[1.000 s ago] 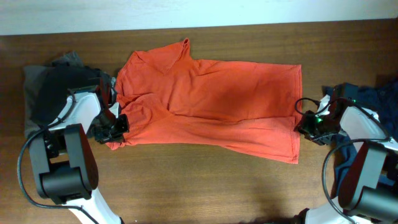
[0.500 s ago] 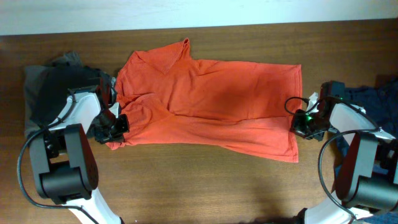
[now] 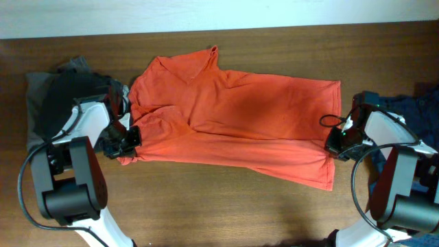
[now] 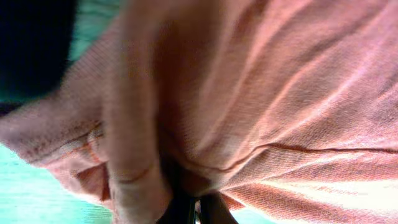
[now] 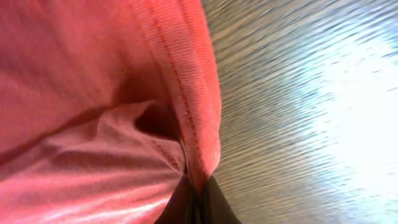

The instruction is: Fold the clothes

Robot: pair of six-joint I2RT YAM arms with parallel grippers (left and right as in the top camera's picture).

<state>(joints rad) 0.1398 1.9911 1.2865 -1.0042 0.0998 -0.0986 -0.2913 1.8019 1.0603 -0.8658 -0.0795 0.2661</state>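
A brown wooden surface [image 3: 219, 206] runs up to a white strip [image 3: 206, 14] along its far edge. The orange-red T-shirt [image 3: 233, 116] lies spread across the middle, with bare wood in front of it. The left gripper [image 3: 127, 145] is clenched on the shirt's left end, and the right gripper [image 3: 335, 143] is clenched on its right hem. Black and grey garments [image 3: 55, 96] are heaped at the left edge. A navy garment [image 3: 418, 106] lies at the right edge.
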